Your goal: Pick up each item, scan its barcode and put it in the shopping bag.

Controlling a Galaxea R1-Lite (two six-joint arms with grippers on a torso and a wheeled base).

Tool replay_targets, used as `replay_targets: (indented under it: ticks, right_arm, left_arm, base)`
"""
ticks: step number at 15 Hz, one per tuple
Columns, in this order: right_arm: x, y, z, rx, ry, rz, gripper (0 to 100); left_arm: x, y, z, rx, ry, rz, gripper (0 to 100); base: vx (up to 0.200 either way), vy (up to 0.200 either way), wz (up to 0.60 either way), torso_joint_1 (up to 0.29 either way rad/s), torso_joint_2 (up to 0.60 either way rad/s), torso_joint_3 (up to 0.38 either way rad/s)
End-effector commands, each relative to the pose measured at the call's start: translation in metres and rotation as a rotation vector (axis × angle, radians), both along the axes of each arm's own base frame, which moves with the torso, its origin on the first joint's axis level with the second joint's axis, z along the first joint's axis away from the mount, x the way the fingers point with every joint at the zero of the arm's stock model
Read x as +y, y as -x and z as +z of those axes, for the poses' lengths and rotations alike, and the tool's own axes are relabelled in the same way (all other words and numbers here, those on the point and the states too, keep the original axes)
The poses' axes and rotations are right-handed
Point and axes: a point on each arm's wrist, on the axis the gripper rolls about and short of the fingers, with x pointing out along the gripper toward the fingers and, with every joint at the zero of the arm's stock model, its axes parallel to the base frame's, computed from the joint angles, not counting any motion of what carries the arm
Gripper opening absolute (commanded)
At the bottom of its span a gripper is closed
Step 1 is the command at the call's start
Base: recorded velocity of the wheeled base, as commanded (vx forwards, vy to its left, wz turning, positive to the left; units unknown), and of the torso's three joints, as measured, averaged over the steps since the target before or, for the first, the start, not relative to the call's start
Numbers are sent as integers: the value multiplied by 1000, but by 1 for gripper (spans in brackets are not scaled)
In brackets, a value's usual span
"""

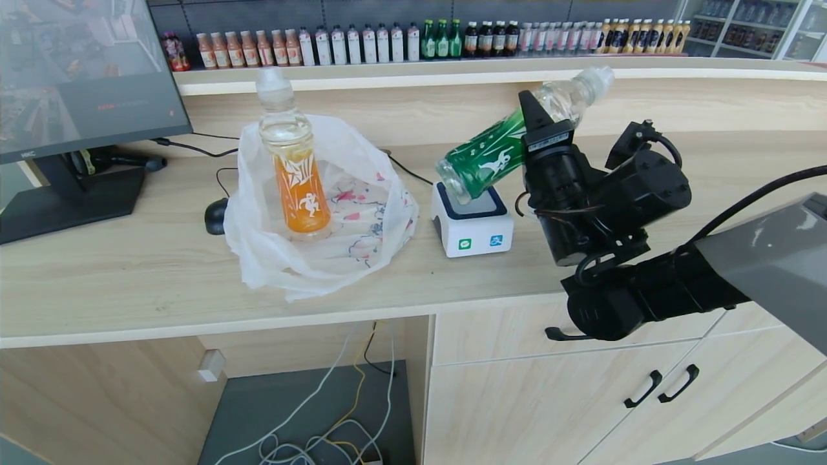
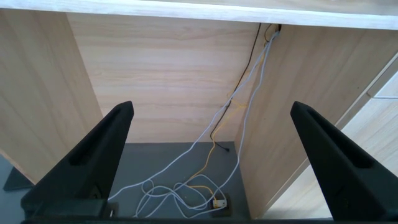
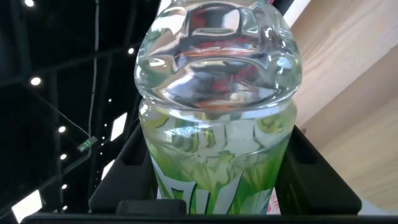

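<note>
My right gripper (image 1: pixel 533 126) is shut on a green-labelled bottle (image 1: pixel 510 145), holding it tilted with its base just over the white barcode scanner (image 1: pixel 471 226) on the counter. In the right wrist view the green bottle (image 3: pixel 217 130) sits between the fingers. An orange-labelled bottle (image 1: pixel 294 168) stands upright inside the white shopping bag (image 1: pixel 362 219), left of the scanner. My left gripper (image 2: pixel 211 155) hangs open below the counter, with nothing between its fingers, facing loose cables on the floor.
A monitor (image 1: pixel 77 64) on a black stand occupies the counter's left end, with a black mouse (image 1: pixel 215 216) beside the bag. A raised ledge (image 1: pixel 452 71) backs the counter, with a row of bottles (image 1: pixel 420 42) behind it. Cabinet doors with black handles (image 1: pixel 659 384) lie below right.
</note>
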Motion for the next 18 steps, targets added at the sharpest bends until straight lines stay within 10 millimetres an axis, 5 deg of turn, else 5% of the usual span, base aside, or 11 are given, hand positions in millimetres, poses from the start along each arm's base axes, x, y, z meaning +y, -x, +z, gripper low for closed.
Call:
replay_targets:
  ticks: [1, 18]
  right_arm:
    - [5, -3, -8, 17, -2, 17, 0]
    - [13, -15, -18, 45, -96, 79, 0]
  left_arm:
    - [0, 0, 0, 1, 1, 0, 100]
    - [0, 0, 0, 1, 1, 0, 100]
  base:
    - [0, 0, 0, 0, 0, 0]
    - [0, 0, 0, 0, 0, 0]
